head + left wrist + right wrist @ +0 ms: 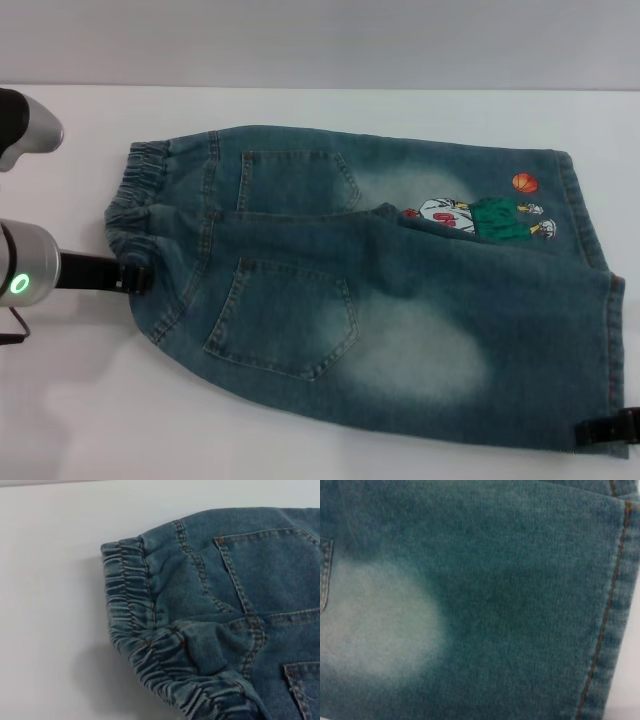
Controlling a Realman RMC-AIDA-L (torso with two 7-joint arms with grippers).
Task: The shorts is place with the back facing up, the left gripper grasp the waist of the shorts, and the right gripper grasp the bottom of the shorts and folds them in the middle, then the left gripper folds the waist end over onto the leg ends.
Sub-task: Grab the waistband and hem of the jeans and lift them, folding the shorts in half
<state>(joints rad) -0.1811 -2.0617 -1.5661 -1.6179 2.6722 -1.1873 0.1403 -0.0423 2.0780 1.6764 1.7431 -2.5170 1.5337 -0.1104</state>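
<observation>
The blue denim shorts (380,300) lie back up on the white table, with two patch pockets showing. The gathered waist (135,195) is at the left. The bottom of the shorts (612,340) is at the right, past the cartoon print (480,218). The near half is drawn up over the far half and covers part of the print. My left gripper (140,273) is at the near end of the waist, shut on it. The left wrist view shows the waist (130,595) bunched there. My right gripper (603,430) is part open at the near corner of the hem (612,630).
The white table (320,110) stretches bare behind the shorts and to their left. An upper segment of my left arm (25,125) juts in at the far left edge. The right hem lies close to the right edge of the head view.
</observation>
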